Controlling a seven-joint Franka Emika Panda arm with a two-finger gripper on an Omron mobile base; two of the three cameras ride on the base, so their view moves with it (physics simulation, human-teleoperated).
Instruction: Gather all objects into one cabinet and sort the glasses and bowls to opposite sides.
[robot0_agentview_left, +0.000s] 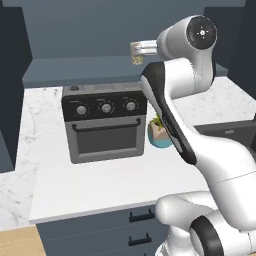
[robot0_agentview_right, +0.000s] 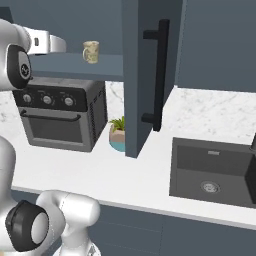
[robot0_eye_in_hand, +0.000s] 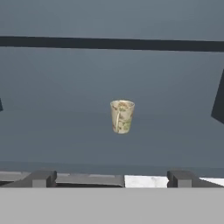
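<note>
Tapered speckled cream cup (robot0_eye_in_hand: 122, 116) upright, flat slate-blue shelf (robot0_eye_in_hand: 65, 131), hand (robot0_eye_in_hand: 112, 178) spread wide

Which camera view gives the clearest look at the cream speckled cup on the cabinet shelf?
The hand view: the cup stands upright, whole and unobstructed, centred on the shelf board ahead of the open gripper. The right base view shows it small, with its loop handle, beside the arm. The left base view shows a sliver of it, mostly hidden behind the hand.
</note>
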